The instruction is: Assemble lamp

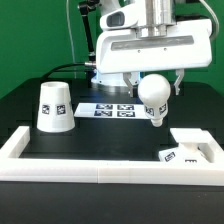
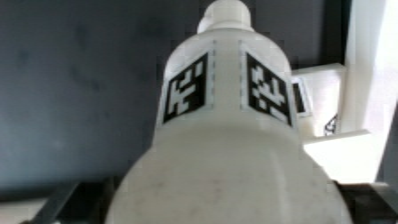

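My fingers (image 1: 177, 80) are clamped around the bulb (image 1: 153, 93), which hangs neck-down above the worktop (image 1: 100, 135) near the base (image 1: 190, 148). It looks light, rigid and smooth, probably slippery, so I'd grip its widest round part.

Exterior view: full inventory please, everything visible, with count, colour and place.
lamp shade: 1, white with tags, standing on the table, exterior view's left
bulb: 1, white with tags, off the table, stem down, right of centre
lamp base: 1, white with a tag, exterior view's right, near the rail
marker board: 1, white with black tags, flat, mid-table
rail: 1, white, along the table's front and left
table: 1, black
gripper: 1, white, shut on the bulb
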### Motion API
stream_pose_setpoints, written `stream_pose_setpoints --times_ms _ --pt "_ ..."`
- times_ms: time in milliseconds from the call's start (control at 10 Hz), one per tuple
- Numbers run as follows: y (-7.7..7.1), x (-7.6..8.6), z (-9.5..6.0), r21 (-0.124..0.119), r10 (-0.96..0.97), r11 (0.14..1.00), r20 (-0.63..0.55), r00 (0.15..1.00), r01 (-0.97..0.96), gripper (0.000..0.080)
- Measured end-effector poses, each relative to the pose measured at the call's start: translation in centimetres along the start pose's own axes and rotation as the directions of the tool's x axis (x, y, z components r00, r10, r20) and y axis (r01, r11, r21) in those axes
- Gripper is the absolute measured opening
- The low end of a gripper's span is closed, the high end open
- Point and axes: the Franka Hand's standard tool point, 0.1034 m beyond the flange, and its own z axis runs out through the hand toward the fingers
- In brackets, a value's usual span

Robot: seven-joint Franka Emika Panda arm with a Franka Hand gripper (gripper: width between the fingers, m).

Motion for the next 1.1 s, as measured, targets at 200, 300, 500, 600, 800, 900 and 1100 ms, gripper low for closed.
stream_pose_setpoints --times_ms 200,300,500,600,800,900,1100 --pt "-0.3 1.6 -0.8 0.0 -0.05 0.999 -0.027 0.998 0.05 0.0579" --pt "-0.2 1.3 -0.6 -0.001 -0.048 0.999 -0.02 0.999 0.048 0.0579" --pt "-0.2 1.2 -0.5 -0.001 -0.047 0.999 -0.018 0.999 0.047 0.0579" --pt "-0.2 1.2 -0.4 -0.001 -0.047 0.999 -0.017 0.999 0.047 0.0579" --pt "-0.6 2.7 -1.5 -0.001 -0.087 0.996 -0.045 0.995 0.087 0.0579" --pt "-1.0 3.8 -2.1 -0.001 -0.094 0.996 -0.066 0.993 0.094 0.0579" --pt "-2.3 5.4 -3.1 -0.003 -0.128 0.992 -0.121 0.984 0.129 0.0579"
